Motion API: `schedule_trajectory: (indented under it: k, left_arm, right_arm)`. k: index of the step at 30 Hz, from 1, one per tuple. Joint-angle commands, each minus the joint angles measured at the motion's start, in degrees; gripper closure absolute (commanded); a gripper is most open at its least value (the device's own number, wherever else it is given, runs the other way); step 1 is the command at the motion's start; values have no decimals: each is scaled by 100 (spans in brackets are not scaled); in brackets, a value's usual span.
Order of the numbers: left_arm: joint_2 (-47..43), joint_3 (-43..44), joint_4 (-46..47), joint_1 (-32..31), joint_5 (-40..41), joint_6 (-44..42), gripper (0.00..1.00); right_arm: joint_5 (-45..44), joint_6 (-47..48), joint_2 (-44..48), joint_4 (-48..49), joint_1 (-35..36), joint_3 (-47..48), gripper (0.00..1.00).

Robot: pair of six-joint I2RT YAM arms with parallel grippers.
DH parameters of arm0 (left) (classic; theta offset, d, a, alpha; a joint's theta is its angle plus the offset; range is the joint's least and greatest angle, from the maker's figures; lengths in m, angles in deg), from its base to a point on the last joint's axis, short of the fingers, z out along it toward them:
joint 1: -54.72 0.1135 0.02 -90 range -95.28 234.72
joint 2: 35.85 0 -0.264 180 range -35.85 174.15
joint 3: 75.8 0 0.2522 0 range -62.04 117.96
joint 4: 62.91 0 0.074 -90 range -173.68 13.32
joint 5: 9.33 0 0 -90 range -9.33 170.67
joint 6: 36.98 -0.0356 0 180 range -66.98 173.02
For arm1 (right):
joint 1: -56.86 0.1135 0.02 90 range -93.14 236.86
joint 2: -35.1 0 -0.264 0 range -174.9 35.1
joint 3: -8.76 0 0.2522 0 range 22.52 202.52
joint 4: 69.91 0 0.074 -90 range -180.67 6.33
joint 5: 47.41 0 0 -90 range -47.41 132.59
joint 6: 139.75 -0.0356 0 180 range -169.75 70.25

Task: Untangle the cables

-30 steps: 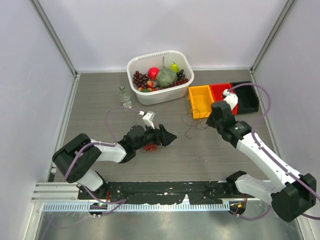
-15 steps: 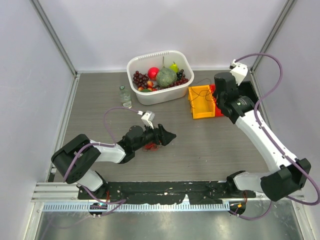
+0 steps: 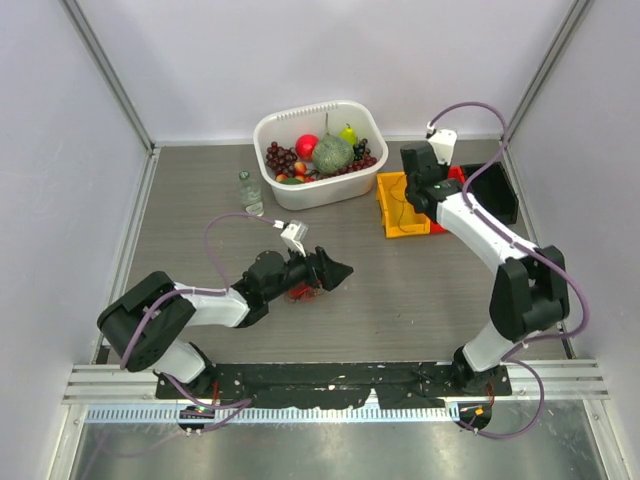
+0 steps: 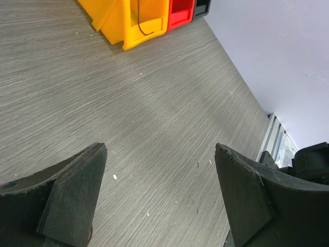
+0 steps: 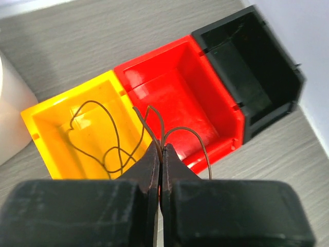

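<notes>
My right gripper [image 3: 408,196] [image 5: 161,147] is shut on thin black cables [image 5: 154,121] and holds them over the bins. One cable loops down into the yellow bin [image 5: 61,131] [image 3: 392,190], and another arcs over the red bin [image 5: 175,87]. The black cable shows faintly in the top view [image 3: 399,208] and in the left wrist view [image 4: 140,20]. A small bunch of red cables [image 3: 301,293] lies on the table under my left gripper [image 3: 338,271] [image 4: 160,154], which is open, empty and low over the wood.
A red bin [image 3: 441,178] and a black bin [image 3: 497,195] stand to the right of the yellow one. A white basket [image 3: 300,113] of fruit stands at the back, with a small clear bottle [image 3: 249,192] to its left. Walls close in on both sides.
My right gripper has swung from the table's middle right, up and back to above the yellow bin, carrying the black cables. My left gripper has barely moved.
</notes>
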Motion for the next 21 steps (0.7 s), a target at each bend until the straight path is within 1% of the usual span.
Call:
schedule_trajectory:
  k: [1, 6, 10, 13, 18, 20, 21]
  left_arm:
    - [-228, -54, 276, 21, 109, -167, 10]
    - [-334, -98, 135, 12, 232, -219, 9]
    - [-369, -124, 108, 12, 224, -228, 9]
    - [-395, -159, 108, 12, 250, -228, 9]
    - [-351, -159, 143, 21, 215, -202, 9]
    - [-316, -142, 170, 21, 197, -184, 9]
    - [-307, -142, 170, 21, 189, -184, 9]
  right_arm:
    - [537, 62, -524, 577, 10, 135, 99]
    - [1310, -87, -1201, 675, 1, 292, 99]
    - [1768, -271, -1650, 823, -69, 301, 99]
    - [2575, -368, -1870, 1419, -236, 91, 99]
    - [3472, -465, -2317, 1835, -623, 195, 99]
    - [3684, -606, -2467, 1625, -781, 423, 97]
    - [3676, -632, -2503, 1493, -834, 494, 89]
